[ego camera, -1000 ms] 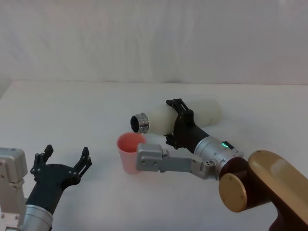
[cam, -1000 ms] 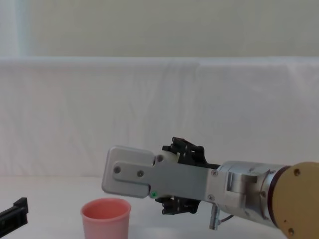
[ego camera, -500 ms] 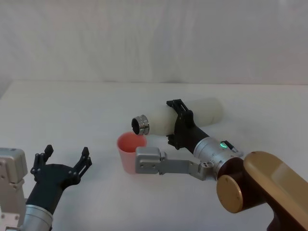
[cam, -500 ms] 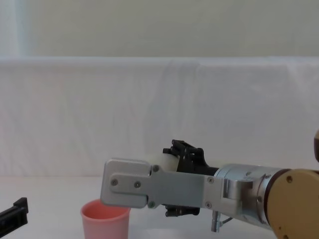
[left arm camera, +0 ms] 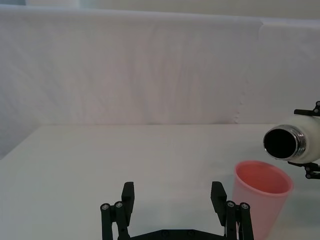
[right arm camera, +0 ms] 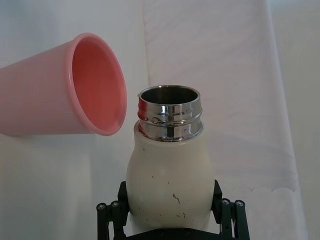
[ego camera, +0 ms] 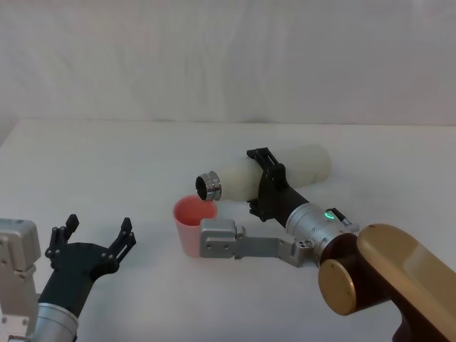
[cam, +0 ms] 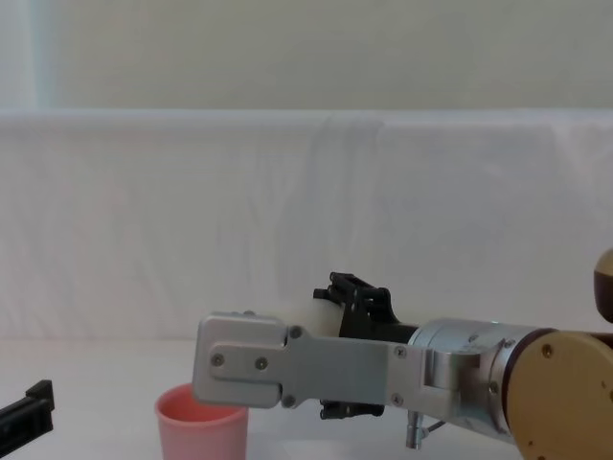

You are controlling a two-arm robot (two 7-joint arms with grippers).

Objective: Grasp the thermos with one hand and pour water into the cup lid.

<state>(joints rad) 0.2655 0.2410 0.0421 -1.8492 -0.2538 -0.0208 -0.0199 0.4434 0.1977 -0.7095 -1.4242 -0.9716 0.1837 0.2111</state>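
White cloth covers the counter (ego camera: 128,157) and the back wall; nothing else around the work.

Right claw (ego camera: 265,187) is clamped across the body of the thermos (ego camera: 285,171), one finger on each side of the cream bottle, as the right wrist view shows. Thermos is held off the counter, tipped to roughly horizontal, base toward the robot's right, steel neck (ego camera: 208,185) pointing left. The open mouth sits just above the rim of the cup lid (ego camera: 192,224), on its right side; from the left wrist view the mouth looks level with or barely above the rim, slightly outboard of the cup's centre. No water stream visible in any view, and I can't tell if any is in the cup.

Cup lid stands upright on the counter, just beside the right arm's wrist camera housing.

Left claw (ego camera: 92,246) is parked low at the robot's left, fingers spread wide, holding nothing, well apart from the cup.

Step in hand looks like the pour itself. To do it well:
- shift the mouth a bit further over the cup's centre before adding tilt, else the first flow may land on the rim or the cloth
- add tilt slowly; the cup is small and light, and will fill or tip fast
- don't let the neck or wrist housing nudge the cup
- keep grip firm as the weight moves toward the neck
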